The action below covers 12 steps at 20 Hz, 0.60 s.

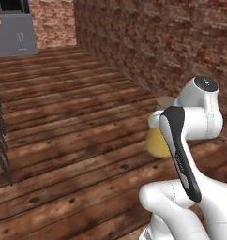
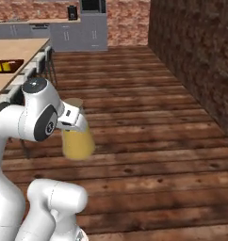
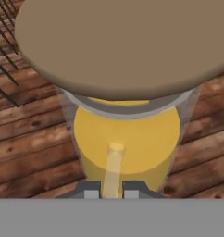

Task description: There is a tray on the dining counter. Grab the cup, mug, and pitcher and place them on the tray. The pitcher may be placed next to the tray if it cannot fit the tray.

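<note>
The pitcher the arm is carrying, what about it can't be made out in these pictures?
- Left base view: most of the pitcher is hidden behind the arm's white wrist.
- Right base view: the neck sits behind the hand, so the grip point is hidden.
- Hand view: the tan lid covers the neck; the fingertips are in view on either side of the handle.

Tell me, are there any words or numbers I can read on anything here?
None. The pitcher in the gripper, its lid, the brick wall, the cabinets and the counter bear no writing. The yellow things on the counter are too blurred to tell.
</note>
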Motion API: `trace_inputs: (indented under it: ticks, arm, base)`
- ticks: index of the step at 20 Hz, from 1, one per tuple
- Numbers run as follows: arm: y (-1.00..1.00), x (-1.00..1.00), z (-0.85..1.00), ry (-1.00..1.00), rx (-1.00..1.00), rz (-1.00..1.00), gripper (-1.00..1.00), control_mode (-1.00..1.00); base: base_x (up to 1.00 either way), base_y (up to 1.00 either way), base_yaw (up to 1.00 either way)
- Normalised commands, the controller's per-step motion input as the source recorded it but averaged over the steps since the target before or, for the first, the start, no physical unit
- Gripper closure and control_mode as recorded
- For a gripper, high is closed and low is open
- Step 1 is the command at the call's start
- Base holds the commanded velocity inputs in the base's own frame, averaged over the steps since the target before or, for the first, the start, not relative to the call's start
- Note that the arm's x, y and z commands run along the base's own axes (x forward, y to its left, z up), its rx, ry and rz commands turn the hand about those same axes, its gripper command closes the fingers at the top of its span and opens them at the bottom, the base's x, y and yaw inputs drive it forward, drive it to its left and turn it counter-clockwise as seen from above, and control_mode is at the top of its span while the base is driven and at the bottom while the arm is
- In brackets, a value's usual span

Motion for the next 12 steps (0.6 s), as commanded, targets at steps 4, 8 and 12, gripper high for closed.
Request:
trace_inputs:
  ticks: [4, 8, 12]
  arm:
    - [0.00, 0.00, 0.00, 0.00, 0.00, 0.00, 1.00, 1.00]
    - [0.00, 0.00, 0.00, 0.00, 0.00, 0.00, 1.00, 1.00]
    - [0.00, 0.00, 0.00, 0.00, 0.00, 0.00, 1.00, 1.00]
  base:
    - [0.72, -1.00, 0.63]
    - [0.49, -1.00, 0.57]
    - [0.37, -1.00, 0.50]
